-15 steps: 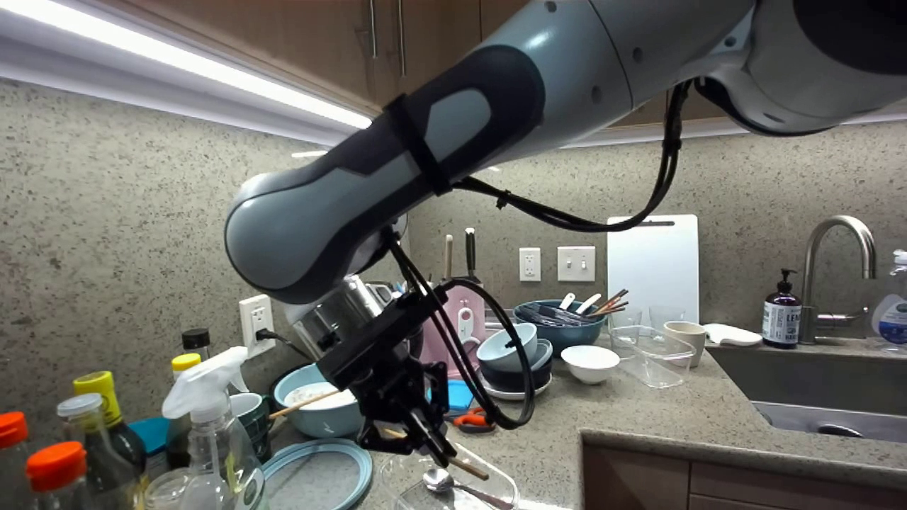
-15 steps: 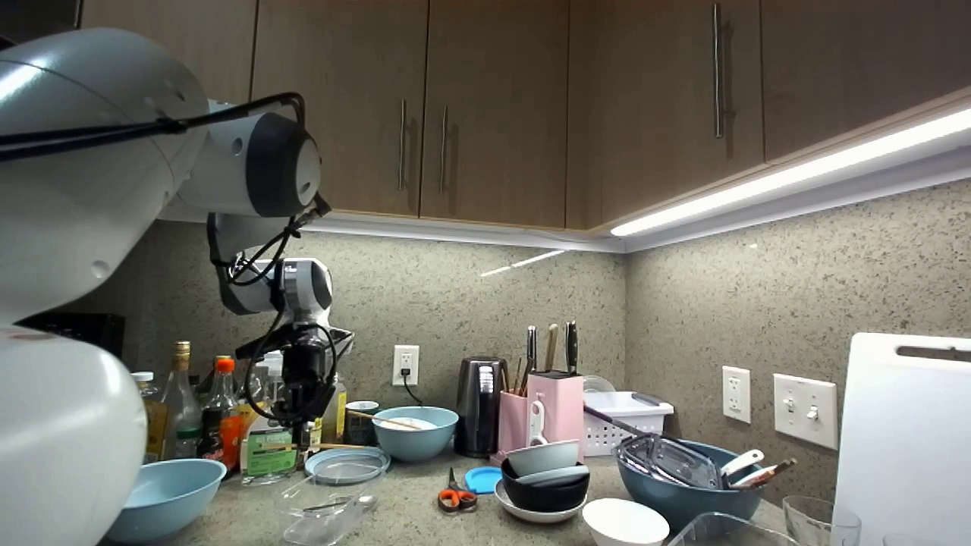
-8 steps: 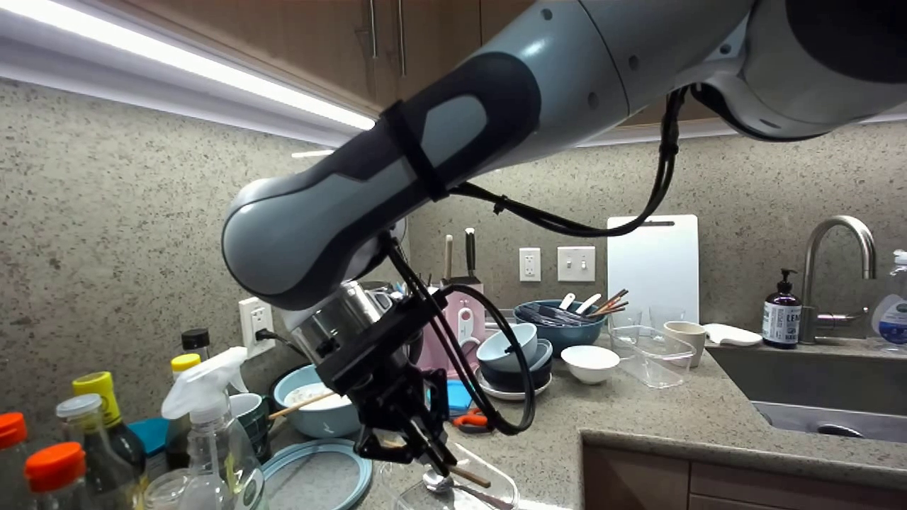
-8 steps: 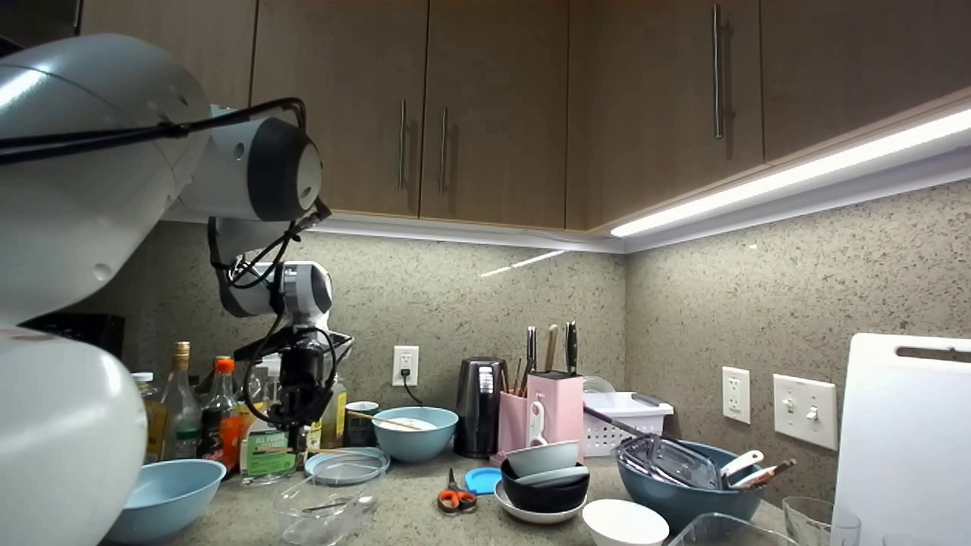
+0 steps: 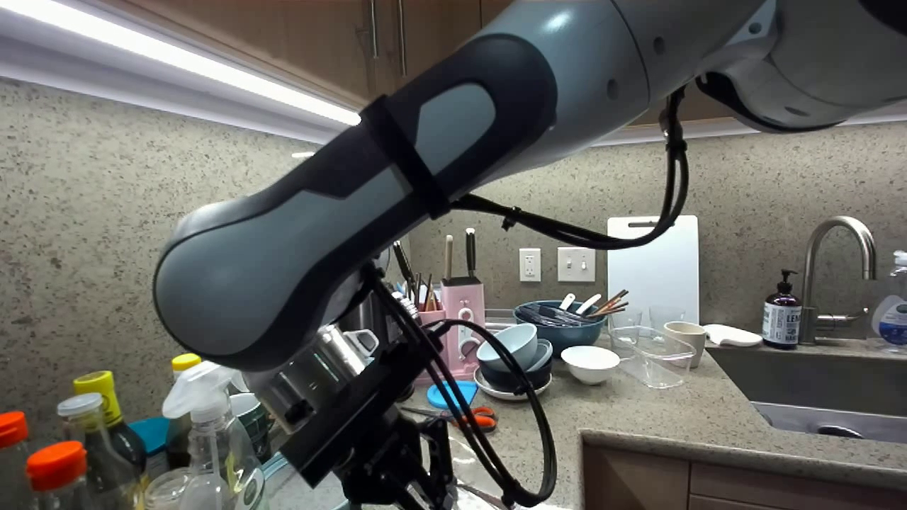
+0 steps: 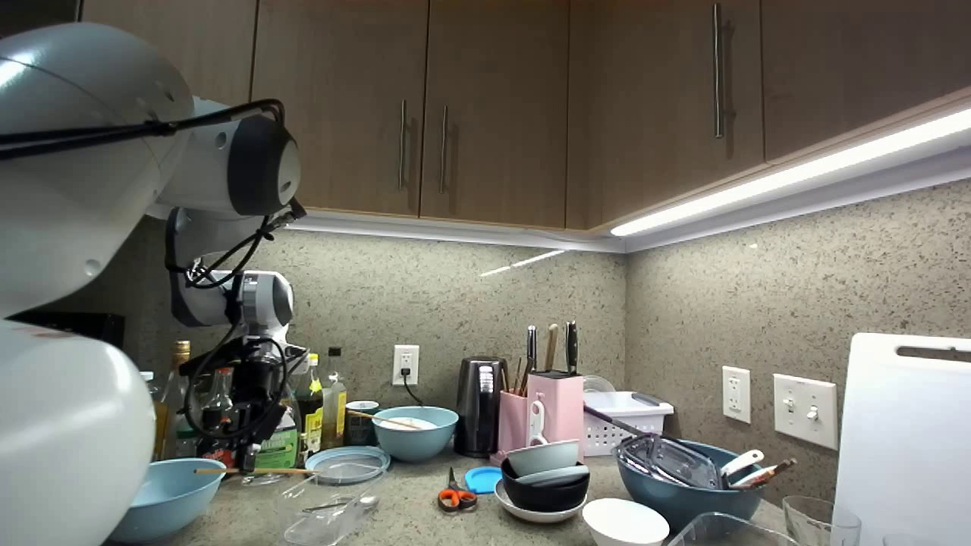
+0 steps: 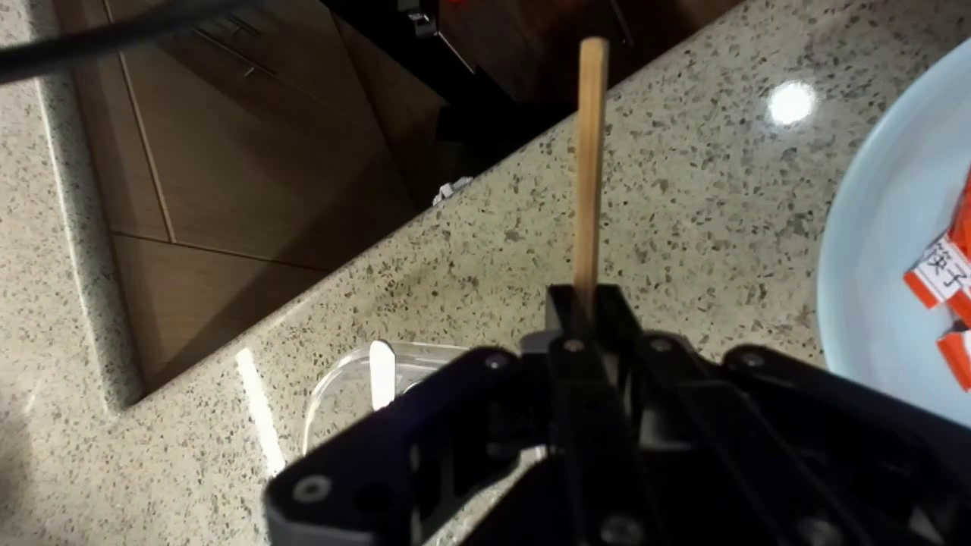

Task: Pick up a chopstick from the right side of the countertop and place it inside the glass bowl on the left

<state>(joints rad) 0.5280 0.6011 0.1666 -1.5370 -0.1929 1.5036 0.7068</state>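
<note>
My gripper (image 7: 586, 307) is shut on a wooden chopstick (image 7: 590, 167), which sticks out past the fingertips over the countertop (image 7: 705, 197). In an exterior view the gripper (image 6: 249, 461) holds the chopstick (image 6: 284, 471) level above the countertop (image 6: 413, 508). The stick's left end overlaps the rim of a light blue bowl (image 6: 163, 497) there. In the wrist view that bowl (image 7: 853, 250) is at the right, apart from the stick, with red-and-white packets inside. I cannot tell whether it is glass. In an exterior view the gripper (image 5: 418, 492) is at the bottom edge, its tips cut off.
A clear container (image 6: 311, 519) with a spoon stands beside the gripper. A round blue lid (image 6: 345, 464), bottles (image 6: 331, 409) and a blue bowl (image 6: 417, 436) with another stick across it are behind. Scissors (image 6: 455, 497), stacked bowls (image 6: 542, 485) and a pink knife block (image 6: 557, 413) stand farther right.
The arm and gripper have moved left in one exterior view and down-left in another, carrying the chopstick away from above the clear container toward the light blue bowl.
</note>
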